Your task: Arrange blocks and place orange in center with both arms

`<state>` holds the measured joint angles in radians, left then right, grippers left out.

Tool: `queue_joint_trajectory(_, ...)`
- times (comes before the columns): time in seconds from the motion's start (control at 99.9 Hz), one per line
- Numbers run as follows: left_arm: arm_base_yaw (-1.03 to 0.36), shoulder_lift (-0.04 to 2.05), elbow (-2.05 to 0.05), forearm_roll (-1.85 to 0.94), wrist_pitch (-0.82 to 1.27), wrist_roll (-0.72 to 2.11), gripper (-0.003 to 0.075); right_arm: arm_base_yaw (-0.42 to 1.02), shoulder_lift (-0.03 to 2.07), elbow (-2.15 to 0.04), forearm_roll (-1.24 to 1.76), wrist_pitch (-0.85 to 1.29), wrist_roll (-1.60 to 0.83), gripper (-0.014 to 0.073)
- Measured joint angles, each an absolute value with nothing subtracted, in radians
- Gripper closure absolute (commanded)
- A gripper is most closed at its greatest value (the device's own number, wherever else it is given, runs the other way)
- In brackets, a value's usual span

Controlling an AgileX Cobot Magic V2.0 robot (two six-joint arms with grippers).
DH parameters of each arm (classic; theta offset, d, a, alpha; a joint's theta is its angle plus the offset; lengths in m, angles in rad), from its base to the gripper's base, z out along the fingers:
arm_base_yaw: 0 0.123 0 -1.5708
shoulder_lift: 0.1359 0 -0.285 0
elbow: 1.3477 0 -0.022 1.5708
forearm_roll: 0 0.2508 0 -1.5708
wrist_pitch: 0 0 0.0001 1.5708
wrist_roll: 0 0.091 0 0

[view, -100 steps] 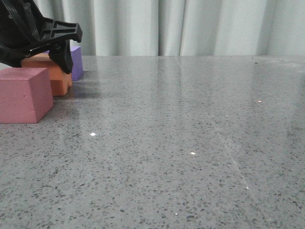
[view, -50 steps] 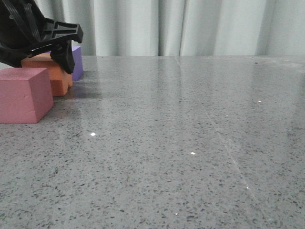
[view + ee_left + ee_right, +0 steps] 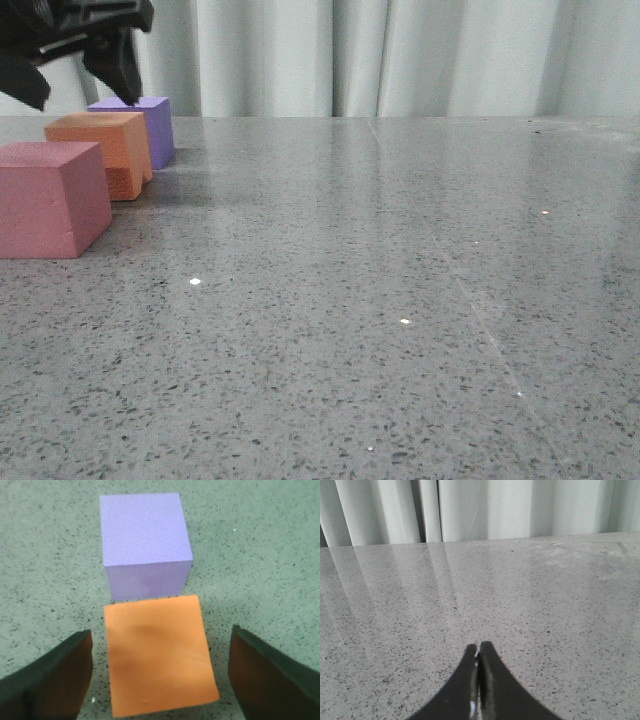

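Already, the orange cube (image 3: 100, 150) is set between the pink cube (image 3: 50, 198) at 7 o'clock and the purple cube (image 3: 150, 125) at 1 o'clock. The left gripper (image 3: 75, 65) is held wide apart above it; the right gripper (image 3: 478, 690) is pressed together. Little seems left.

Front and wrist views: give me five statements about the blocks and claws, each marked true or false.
1. The orange block sits between the pink block and the purple block. True.
2. The left claw grips the orange block. False: its jaws are open, apart from it.
3. The right claw is shut. True.
4. The purple block is stacked on the orange one. False: both rest on the table.
5. The right claw holds the pink block. False: it holds nothing.
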<state>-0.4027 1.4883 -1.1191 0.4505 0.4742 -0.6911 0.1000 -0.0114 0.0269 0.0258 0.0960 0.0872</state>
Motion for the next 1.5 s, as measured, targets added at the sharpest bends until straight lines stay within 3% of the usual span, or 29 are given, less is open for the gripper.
queue_joint_trajectory(0.28, -0.403, 1.299, -1.116, 0.459, 0.535, -0.681, 0.0184, 0.100, -0.011, 0.027, 0.026, 0.096, 0.087, 0.0661)
queue_joint_trajectory(0.411, -0.403, 1.182, -1.077, 0.495, 0.548, -0.681, 0.0231, 0.100, -0.011, 0.027, 0.026, 0.096, 0.087, 0.0661)
queue_joint_trajectory(0.551, -0.403, 1.045, -0.991, 0.521, 0.553, -0.681, 0.0348, 0.100, -0.011, 0.027, 0.026, 0.096, 0.087, 0.0661)
queue_joint_trajectory(0.741, -0.403, 0.857, -0.841, 0.532, 0.558, -0.681, 0.0589, 0.100, -0.011, 0.027, 0.026, 0.096, 0.087, 0.0661)
queue_joint_trajectory(0.891, -0.403, 0.717, -0.724, 0.541, 0.562, -0.681, 0.0737, 0.100, -0.011, 0.027, 0.026, 0.096, 0.087, 0.0661)
queue_joint_trajectory(1.202, -0.403, 0.494, -0.546, 0.549, 0.555, -0.681, 0.0739, 0.100, -0.011, 0.027, 0.026, 0.096, 0.087, 0.0661)
queue_joint_trajectory(1.502, -0.403, 0.470, -0.514, 0.549, 0.553, -0.681, 0.0739, 0.100, -0.011, 0.027, 0.026, 0.096, 0.087, 0.0661)
